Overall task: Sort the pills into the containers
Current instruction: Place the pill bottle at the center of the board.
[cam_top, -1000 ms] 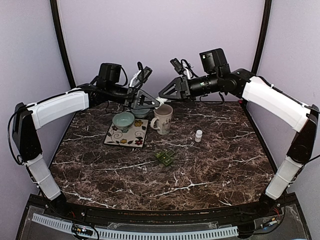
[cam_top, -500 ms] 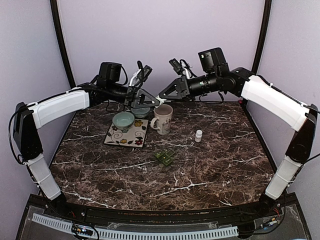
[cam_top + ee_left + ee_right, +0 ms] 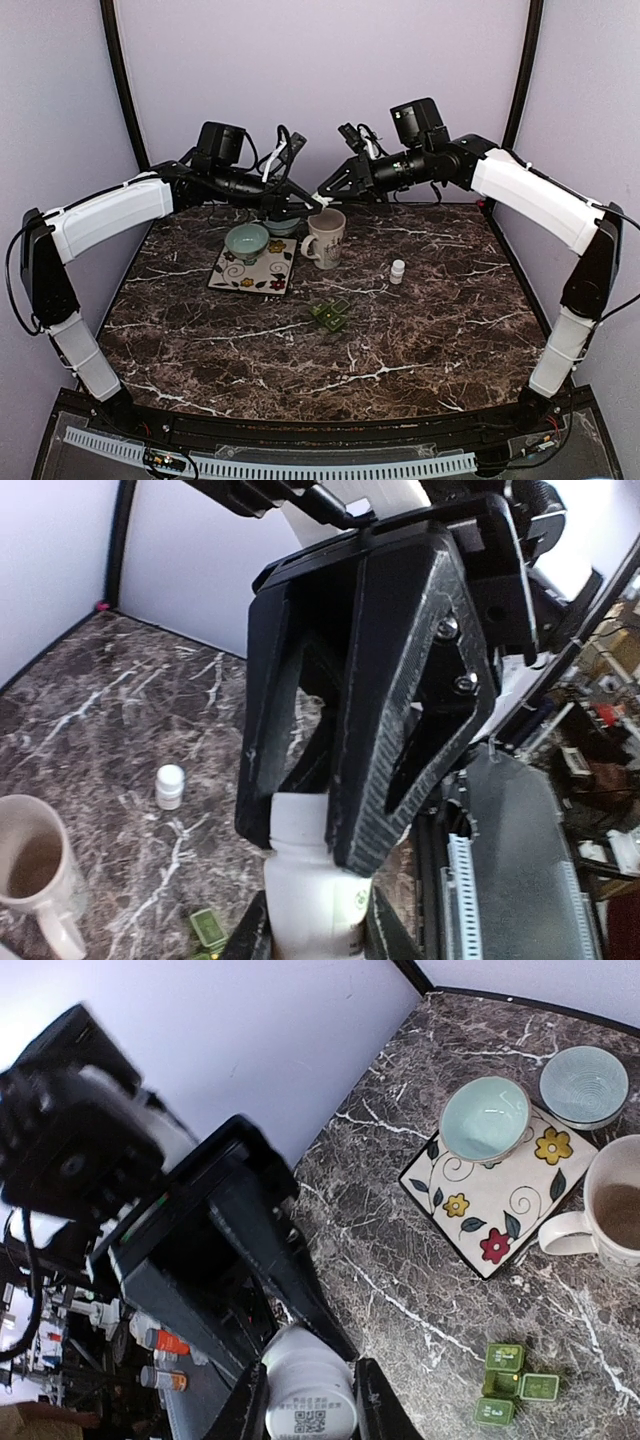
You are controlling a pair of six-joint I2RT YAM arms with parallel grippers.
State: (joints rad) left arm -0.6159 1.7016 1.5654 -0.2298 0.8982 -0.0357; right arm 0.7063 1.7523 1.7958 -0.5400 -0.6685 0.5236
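Both grippers hold one white pill bottle (image 3: 322, 201) in the air just above the beige mug (image 3: 325, 238). My left gripper (image 3: 310, 942) is shut on the bottle's labelled body (image 3: 315, 880). My right gripper (image 3: 305, 1415) is shut on its other, narrower end (image 3: 310, 1395), its black fingers (image 3: 390, 730) clamping there. A small white bottle (image 3: 397, 271) stands right of the mug. Green pill compartments (image 3: 329, 314) lie in front of the mug. A teal bowl (image 3: 246, 242) sits on the floral plate (image 3: 252, 272), with a pale blue bowl (image 3: 282, 225) behind it.
The dark marble table (image 3: 440, 330) has purple walls at the back and sides. In the right wrist view, orange-capped vials (image 3: 160, 1360) show off the table's edge, behind the left arm.
My right gripper has closed onto the bottle's end, having been wider a second ago. Both arms shifted slightly; the bottle stays between them above the mug.
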